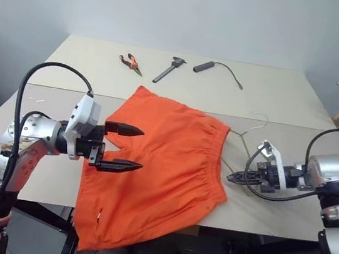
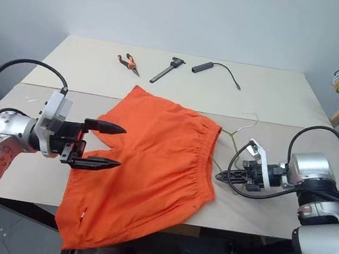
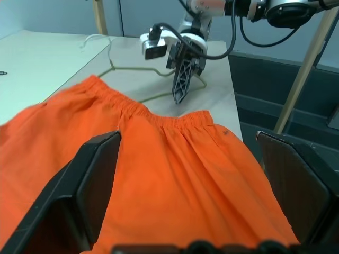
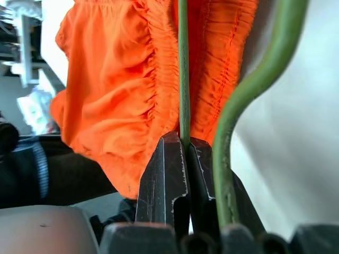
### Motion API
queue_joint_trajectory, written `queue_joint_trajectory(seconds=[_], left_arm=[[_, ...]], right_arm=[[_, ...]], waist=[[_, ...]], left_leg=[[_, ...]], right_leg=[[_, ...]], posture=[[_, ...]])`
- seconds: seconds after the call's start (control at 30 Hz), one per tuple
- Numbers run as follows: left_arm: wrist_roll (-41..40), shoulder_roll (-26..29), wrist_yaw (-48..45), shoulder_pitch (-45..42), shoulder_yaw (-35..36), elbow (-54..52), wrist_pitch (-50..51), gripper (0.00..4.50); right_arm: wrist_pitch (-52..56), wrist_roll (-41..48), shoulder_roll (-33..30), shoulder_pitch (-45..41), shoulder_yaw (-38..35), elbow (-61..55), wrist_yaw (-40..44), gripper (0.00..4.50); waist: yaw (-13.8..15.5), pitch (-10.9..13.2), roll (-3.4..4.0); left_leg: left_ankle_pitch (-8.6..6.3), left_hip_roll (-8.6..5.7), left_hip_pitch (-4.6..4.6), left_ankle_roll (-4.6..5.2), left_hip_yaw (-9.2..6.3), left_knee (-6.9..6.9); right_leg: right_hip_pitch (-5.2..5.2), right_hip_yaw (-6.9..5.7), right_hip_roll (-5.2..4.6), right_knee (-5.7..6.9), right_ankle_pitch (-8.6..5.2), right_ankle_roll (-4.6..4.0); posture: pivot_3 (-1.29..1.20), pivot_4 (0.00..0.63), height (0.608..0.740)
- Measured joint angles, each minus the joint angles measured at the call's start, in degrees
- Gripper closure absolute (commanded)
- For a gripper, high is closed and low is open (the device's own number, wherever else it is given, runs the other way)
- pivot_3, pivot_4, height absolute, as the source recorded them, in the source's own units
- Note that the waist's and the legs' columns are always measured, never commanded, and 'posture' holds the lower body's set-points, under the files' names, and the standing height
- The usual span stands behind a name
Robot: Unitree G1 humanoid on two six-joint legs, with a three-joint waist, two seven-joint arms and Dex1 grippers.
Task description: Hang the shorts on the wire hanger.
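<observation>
- The shorts (image 1: 157, 169), bright orange, lie spread across the middle of the pale table (image 1: 268, 97); their lower edge hangs over the table's near edge at the bottom of the frame
- The wire hanger (image 1: 249, 133) lies partly inside the waistband; its hook points toward the upper right
- The right gripper (image 1: 235, 178), at the right of the frame, has its black fingers pressed together on the hanger's thin wire
- The left gripper (image 1: 130, 148), at the left, hovers over the shorts; its fingers stand wide apart, holding nothing
- Along the far edge lie pliers (image 1: 130, 63), a dark tool (image 1: 169, 69) and a cable (image 1: 218, 69)
</observation>
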Motion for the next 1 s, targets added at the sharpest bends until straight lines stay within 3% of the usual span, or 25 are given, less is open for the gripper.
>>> queue_joint_trajectory(seconds=[0.7,1.0], left_arm=[[2.33,-1.05,-2.00,-4.52,-2.22,4.54,-3.64,0.05],[8.77,-0.77,-7.74,-18.54,-4.73,18.41,-10.50,0.05]], right_arm=[[-2.76,-2.35,-1.23,1.47,-0.95,-3.82,-3.26,4.50],[-17.24,-11.53,-1.64,-2.59,-0.22,-25.88,-12.10,4.50]], waist=[[-1.34,-0.03,0.05],[-1.62,-0.10,0.10]], left_leg=[[0.00,-0.01,-0.03,0.00,0.02,0.02],[0.02,-0.01,-0.13,-0.04,0.03,0.04]], right_leg=[[-0.02,0.02,0.00,0.00,0.03,0.04],[-0.11,0.01,0.00,0.01,0.04,0.07]], posture=[[-0.01,0.063,0.740],[-0.04,0.038,0.740]])
